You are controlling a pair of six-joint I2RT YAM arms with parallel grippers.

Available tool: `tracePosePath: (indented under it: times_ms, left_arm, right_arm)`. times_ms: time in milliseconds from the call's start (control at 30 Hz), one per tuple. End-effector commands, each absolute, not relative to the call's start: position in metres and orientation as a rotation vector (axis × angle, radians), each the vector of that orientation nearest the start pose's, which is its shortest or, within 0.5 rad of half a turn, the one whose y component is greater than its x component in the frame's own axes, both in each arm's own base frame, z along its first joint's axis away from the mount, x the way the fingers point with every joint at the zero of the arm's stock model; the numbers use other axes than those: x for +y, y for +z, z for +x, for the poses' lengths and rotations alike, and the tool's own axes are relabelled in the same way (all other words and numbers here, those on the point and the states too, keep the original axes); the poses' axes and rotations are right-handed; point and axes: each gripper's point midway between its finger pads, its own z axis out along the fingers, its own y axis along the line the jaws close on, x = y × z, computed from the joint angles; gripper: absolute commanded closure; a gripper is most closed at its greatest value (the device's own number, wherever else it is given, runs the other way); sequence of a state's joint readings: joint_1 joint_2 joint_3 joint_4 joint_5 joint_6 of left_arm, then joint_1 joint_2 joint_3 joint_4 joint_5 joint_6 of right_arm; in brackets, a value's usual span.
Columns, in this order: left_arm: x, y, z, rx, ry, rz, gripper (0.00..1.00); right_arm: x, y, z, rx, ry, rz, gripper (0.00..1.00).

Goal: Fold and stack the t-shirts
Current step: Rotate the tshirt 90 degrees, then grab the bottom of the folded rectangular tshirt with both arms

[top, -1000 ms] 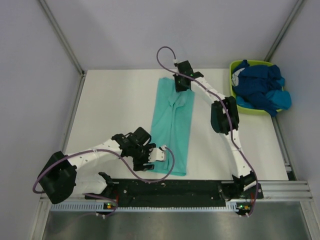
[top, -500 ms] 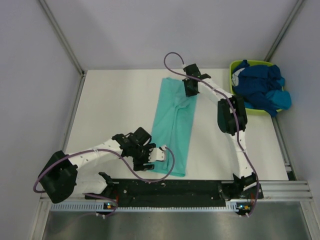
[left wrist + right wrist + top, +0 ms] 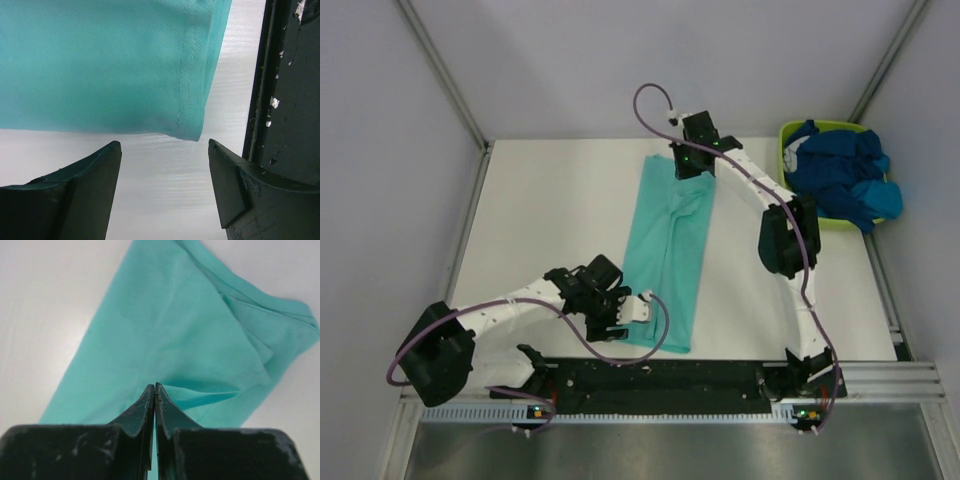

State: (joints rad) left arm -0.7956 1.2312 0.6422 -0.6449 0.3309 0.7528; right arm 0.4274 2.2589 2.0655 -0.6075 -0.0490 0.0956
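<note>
A mint teal-green t-shirt (image 3: 670, 260) lies folded into a long strip down the middle of the white table. My right gripper (image 3: 692, 160) is at its far end, shut and empty above the mint fabric (image 3: 175, 330), with the fingertips (image 3: 155, 386) pressed together. My left gripper (image 3: 626, 312) is low at the shirt's near left corner, open and empty. In the left wrist view the hem corner (image 3: 192, 127) lies just ahead of the gripper (image 3: 165, 150), not touching it. Dark navy and brighter blue t-shirts (image 3: 835, 175) are heaped in a tub at the far right.
The lime-green plastic tub (image 3: 786, 150) stands at the table's far right corner against the wall. A black rail (image 3: 650, 380) runs along the near edge, close to the near side of my left gripper (image 3: 285, 100). Grey walls enclose the table on three sides.
My right gripper swung right and then back left and farther away, and the shirt's far end shifted with it. The left arm has not moved.
</note>
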Motion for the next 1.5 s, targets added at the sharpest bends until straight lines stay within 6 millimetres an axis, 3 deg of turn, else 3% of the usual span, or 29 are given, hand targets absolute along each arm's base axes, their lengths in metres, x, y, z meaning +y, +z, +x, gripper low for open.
tracePosePath:
  times_ms: [0, 100, 200, 400, 633, 700, 800, 867, 933, 1033, 1100, 1200, 1367, 1467]
  left_arm:
    - [-0.182, 0.033, 0.136, -2.404, 0.59, -2.464, 0.25]
    - [-0.18, 0.032, 0.136, -2.408, 0.577, -2.465, 0.25]
    - [-0.18, 0.031, 0.136, -2.407, 0.573, -2.472, 0.25]
    - [-0.182, 0.032, 0.138, -2.404, 0.582, -2.48, 0.25]
    - [-0.185, 0.042, 0.135, -2.379, 0.618, -2.49, 0.25]
    - [-0.183, 0.047, 0.129, -2.329, 0.639, -2.505, 0.24]
    - [-0.177, 0.059, 0.129, -2.277, 0.599, -2.548, 0.22]
    - [-0.173, 0.068, 0.13, -2.244, 0.562, -2.595, 0.21]
    - [-0.176, 0.076, 0.131, -2.218, 0.582, -2.641, 0.2]
    - [-0.191, 0.081, 0.123, -2.136, 0.737, -2.718, 0.19]
    - [-0.202, 0.076, 0.122, -2.083, 0.827, -2.785, 0.17]
    - [-0.214, 0.065, 0.124, -1.986, 0.888, -2.898, 0.15]
    - [-0.219, 0.051, 0.118, -1.914, 0.966, -2.934, 0.14]
    - [-0.212, 0.038, 0.115, -1.908, 0.935, -2.914, 0.14]
  right_arm:
    - [0.289, 0.118, 0.524, 2.333, 0.45, -0.464, 1.0]
    - [0.282, 0.091, 0.513, 2.403, 0.426, -0.463, 1.0]
    - [0.271, 0.076, 0.497, 2.451, 0.39, -0.486, 1.0]
    - [0.241, 0.09, 0.469, 2.464, 0.28, -0.48, 1.0]
    - [0.209, 0.077, 0.425, 2.535, 0.218, -0.447, 1.0]
    - [0.203, 0.086, 0.411, 2.533, 0.236, -0.445, 1.0]
    - [0.209, 0.115, 0.374, 2.465, 0.375, -0.561, 0.96]
    - [0.216, 0.137, 0.345, 2.356, 0.42, -0.702, 0.81]
    - [0.231, 0.155, 0.305, 2.175, 0.477, -0.934, 0.61]
    - [0.249, 0.162, 0.228, 1.823, 0.614, -1.351, 0.53]
    - [0.251, 0.154, 0.182, 1.605, 0.714, -1.548, 0.48]
    - [0.249, 0.135, 0.13, 1.348, 0.756, -1.759, 0.44]
    - [0.254, 0.088, 0.085, 1.198, 0.639, -2.037, 0.41]
    - [0.258, 0.056, 0.08, 1.183, 0.554, -2.146, 0.4]
